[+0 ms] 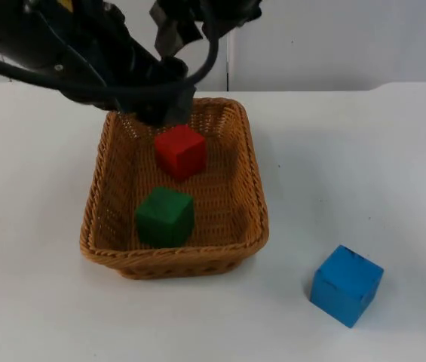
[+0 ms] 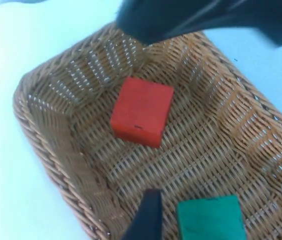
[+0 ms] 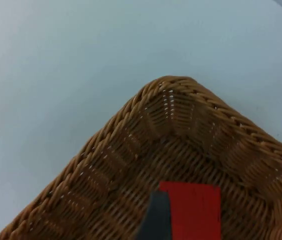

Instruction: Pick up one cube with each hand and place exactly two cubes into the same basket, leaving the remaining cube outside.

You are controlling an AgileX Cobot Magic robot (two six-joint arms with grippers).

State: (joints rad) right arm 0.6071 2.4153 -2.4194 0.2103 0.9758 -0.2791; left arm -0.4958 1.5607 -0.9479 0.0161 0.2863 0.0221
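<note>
A brown wicker basket [image 1: 252,197] stands left of the table's middle. Inside it a red cube [image 1: 180,151] lies toward the far end and a green cube [image 1: 165,216] toward the near end. The left wrist view shows the red cube [image 2: 142,111] and green cube [image 2: 209,219] lying free on the weave. A blue cube [image 1: 346,284] sits on the table at the front right, outside the basket. My left gripper [image 1: 160,113] hangs open over the basket's far rim, just behind the red cube, holding nothing. My right gripper [image 1: 176,38] is higher up behind the basket, open and empty; its wrist view looks down on the red cube [image 3: 193,210].
The white table [image 1: 363,151] runs to a grey partition wall [image 1: 333,38] at the back. Both arms crowd the space above the basket's far end. Bare table lies right of the basket and along the front edge.
</note>
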